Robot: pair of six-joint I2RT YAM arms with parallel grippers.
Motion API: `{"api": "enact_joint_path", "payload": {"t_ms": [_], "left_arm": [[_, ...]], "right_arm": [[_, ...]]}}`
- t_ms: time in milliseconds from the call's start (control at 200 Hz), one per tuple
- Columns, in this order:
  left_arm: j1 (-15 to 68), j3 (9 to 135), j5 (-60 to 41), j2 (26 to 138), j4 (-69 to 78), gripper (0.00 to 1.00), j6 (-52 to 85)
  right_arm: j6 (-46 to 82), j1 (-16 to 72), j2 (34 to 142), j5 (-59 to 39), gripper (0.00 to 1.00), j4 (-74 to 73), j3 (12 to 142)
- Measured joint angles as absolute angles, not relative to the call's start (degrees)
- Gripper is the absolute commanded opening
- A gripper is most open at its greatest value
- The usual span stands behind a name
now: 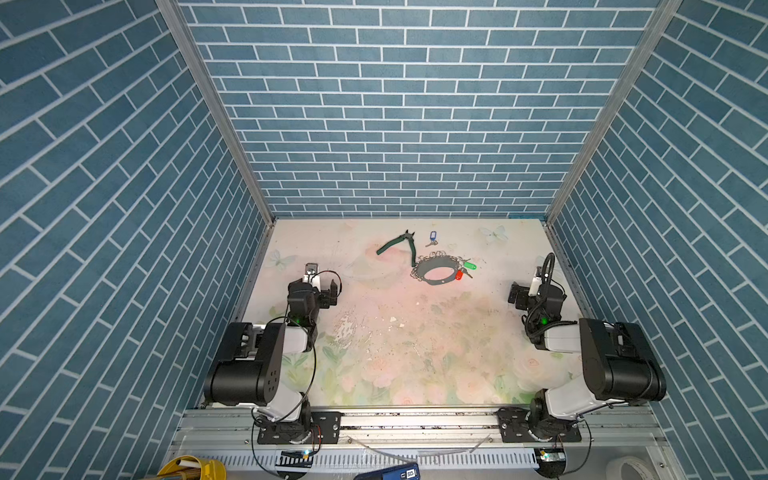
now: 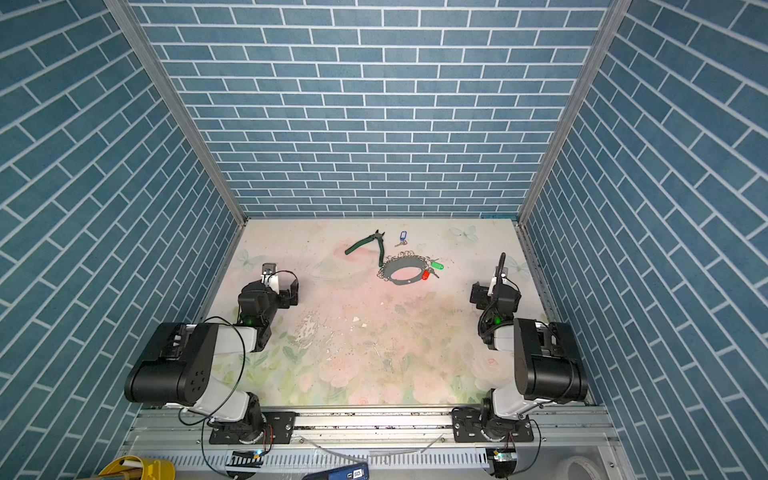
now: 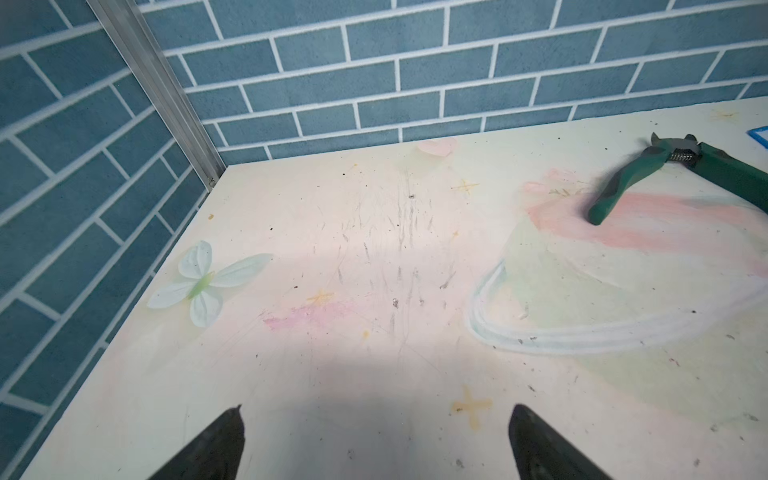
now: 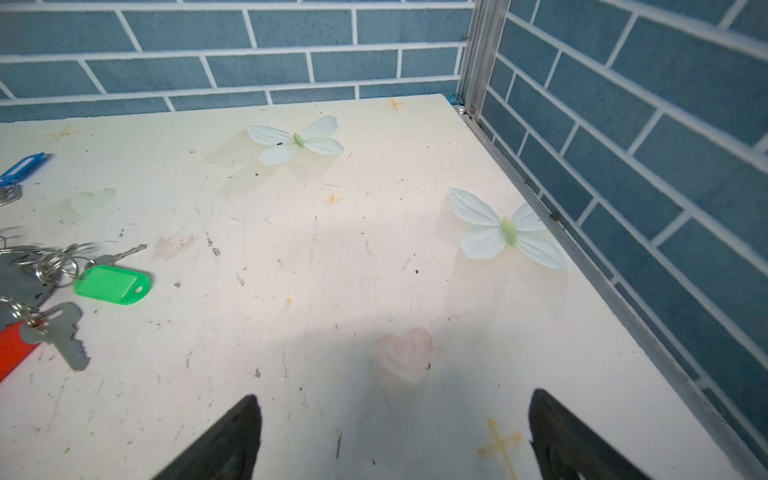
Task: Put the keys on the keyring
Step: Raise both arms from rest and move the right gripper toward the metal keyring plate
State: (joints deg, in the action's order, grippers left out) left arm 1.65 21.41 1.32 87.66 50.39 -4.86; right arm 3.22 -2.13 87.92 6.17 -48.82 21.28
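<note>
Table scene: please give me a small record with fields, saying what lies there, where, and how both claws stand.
surface: table, floral print
keyring: flat, far middle of the table
blue-tagged key: loose, toward the back wall from the keyring, apart from it
green-tagged key: at the keyring's right edge
red-tagged key: beside the green one, at the same edge
pliers: flat, handles spread, left of the blue-tagged key
left claw: open, empty
right claw: open, empty

Right wrist view: keyring and keys cut by the frame edge. Left wrist view: green-handled pliers partly cropped.
</note>
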Motion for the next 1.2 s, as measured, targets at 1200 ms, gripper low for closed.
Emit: {"api": "enact_joint_path", "payload": {"t_ms": [1200], "left_arm": [[3.38,16.69,-1.5,76.31,51.16,1.0,-7.46]], "right_arm": [[1.61,-0.43,84.55,2.04,0.99,-51.27,18.98]]}}
